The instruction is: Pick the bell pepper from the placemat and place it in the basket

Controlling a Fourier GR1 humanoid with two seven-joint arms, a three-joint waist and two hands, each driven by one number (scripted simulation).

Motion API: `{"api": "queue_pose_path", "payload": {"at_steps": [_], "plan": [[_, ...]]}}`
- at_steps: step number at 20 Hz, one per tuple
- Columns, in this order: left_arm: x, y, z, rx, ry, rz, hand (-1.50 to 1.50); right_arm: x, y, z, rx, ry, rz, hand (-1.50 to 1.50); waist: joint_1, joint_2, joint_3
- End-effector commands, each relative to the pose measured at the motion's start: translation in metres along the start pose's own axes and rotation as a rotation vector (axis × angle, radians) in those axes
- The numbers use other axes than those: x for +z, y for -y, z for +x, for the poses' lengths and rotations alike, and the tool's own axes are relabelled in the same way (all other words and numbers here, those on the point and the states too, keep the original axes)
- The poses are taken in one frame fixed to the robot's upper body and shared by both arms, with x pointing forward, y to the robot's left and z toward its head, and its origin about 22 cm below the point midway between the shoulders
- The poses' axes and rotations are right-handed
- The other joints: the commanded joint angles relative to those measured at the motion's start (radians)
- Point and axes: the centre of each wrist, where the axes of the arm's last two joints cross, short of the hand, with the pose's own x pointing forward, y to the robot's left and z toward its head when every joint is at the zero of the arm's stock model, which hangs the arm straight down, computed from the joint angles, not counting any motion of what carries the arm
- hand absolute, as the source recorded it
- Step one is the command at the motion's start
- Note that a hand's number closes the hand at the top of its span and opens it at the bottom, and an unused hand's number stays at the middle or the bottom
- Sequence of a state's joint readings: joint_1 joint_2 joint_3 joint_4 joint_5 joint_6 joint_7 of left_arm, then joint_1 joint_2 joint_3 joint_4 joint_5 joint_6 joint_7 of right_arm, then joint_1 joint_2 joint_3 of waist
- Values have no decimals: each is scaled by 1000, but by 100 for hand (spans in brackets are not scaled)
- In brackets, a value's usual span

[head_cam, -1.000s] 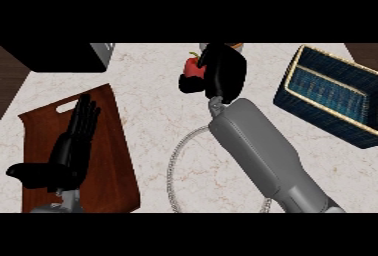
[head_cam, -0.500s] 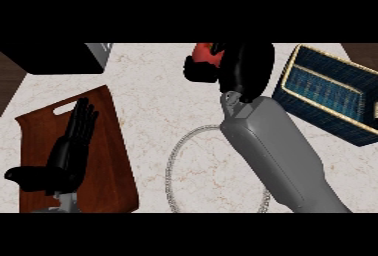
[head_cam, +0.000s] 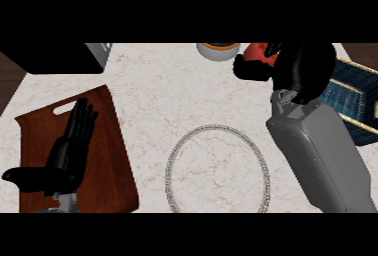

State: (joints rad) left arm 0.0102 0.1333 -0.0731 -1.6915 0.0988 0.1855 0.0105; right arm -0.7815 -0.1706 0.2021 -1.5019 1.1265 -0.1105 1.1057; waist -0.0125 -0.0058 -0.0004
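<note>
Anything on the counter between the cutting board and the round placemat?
No. In the head view, only a bare marble strip of counter separates the cutting board from the placemat. The left hand rests over the board.

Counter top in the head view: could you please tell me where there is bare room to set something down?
Bare marble lies between the wooden cutting board and the placemat ring, and up toward the bowl. The ring's inside is bare too. It is crowded at the upper right, where the right hand holds the bell pepper beside the basket. The left hand covers the board.
</note>
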Motion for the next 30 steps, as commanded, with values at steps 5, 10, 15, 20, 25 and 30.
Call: {"api": "queue_pose_path", "payload": {"at_steps": [5, 10, 15, 20, 25, 30], "plan": [[-16, 9, -4, -5, 12, 3, 0, -37, 36, -48, 12, -134, -21, 150, 7, 5, 0], [-3, 10, 3, 1, 4, -16, 0, -53, 31, -90, 67, -154, -21, 150, 14, 5, 1], [-5, -4, 2, -13, 5, -17, 0, -45, 41, -115, 114, -165, 7, 150, 12, 4, 0], [-5, 9, 1, 2, -3, -16, 0, -78, 27, -139, 164, -166, 51, 150, 16, 6, 0], [0, 1, 2, -7, 10, -16, 0, -85, 7, -162, 132, -190, 52, 150, 19, 6, 0], [-6, 9, 7, 0, 27, -9, 0, -84, -7, -200, 121, -191, 29, 150, 19, 7, 1]]}}
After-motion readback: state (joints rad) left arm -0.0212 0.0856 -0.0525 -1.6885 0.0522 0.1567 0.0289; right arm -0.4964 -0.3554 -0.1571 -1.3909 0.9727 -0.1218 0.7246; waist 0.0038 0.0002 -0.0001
